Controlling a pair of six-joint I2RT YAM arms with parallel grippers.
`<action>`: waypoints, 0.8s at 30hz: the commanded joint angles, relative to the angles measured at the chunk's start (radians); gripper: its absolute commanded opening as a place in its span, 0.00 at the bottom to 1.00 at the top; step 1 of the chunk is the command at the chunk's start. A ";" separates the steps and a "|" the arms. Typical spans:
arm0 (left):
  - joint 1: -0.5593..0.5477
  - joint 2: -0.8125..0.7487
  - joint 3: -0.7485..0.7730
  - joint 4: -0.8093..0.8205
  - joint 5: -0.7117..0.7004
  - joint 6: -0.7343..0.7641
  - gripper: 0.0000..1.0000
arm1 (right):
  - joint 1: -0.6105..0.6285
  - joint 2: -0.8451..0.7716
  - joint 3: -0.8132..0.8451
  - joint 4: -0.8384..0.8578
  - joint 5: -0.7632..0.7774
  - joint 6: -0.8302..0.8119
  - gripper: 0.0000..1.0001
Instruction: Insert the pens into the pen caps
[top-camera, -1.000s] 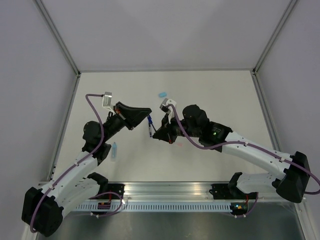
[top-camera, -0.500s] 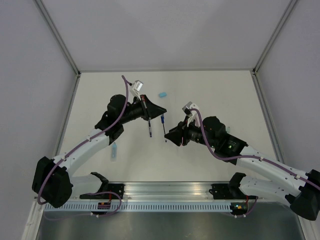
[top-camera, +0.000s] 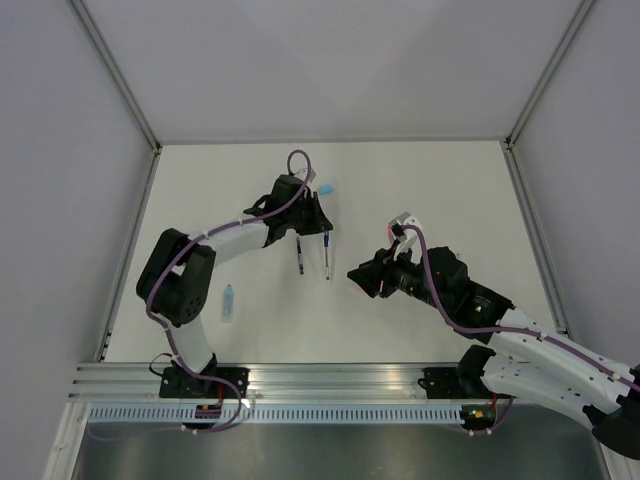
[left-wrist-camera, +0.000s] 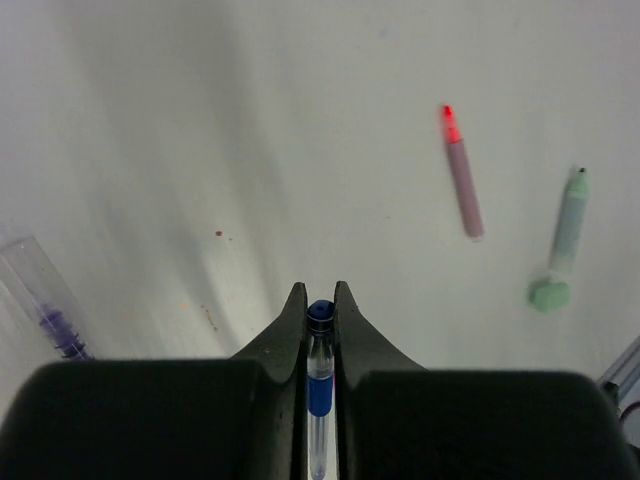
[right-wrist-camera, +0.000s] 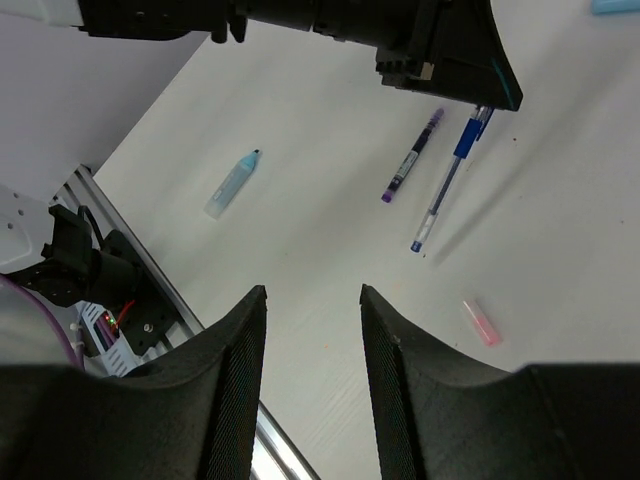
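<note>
My left gripper is shut on the dark blue pen. The pen's blue end shows between the fingertips, and its shaft hangs over the table and casts a shadow. A dark pen with a purple end lies just left of it. My right gripper stands open and empty, off to the right of both pens. A pink cap lies near it. A light blue cap rests behind the left gripper. The left wrist view shows a pink pen and a pale green marker.
A pale blue marker lies at the left. A pale green cap sits by the green marker's end. The aluminium rail with both arm bases runs along the near edge. Grey walls close in the white table.
My right gripper has opened, let go of the blue pen and drawn back to the right. The left arm has swung toward the back centre, carrying the pen.
</note>
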 joint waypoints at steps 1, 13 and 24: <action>0.007 0.088 0.102 -0.088 -0.046 0.056 0.02 | -0.001 -0.002 0.010 -0.006 0.021 0.019 0.48; 0.039 0.275 0.189 -0.157 -0.138 0.093 0.20 | -0.002 -0.037 -0.005 -0.013 0.062 0.023 0.48; 0.048 0.158 0.182 -0.185 -0.132 0.153 0.46 | -0.002 -0.023 0.001 -0.019 0.075 0.003 0.49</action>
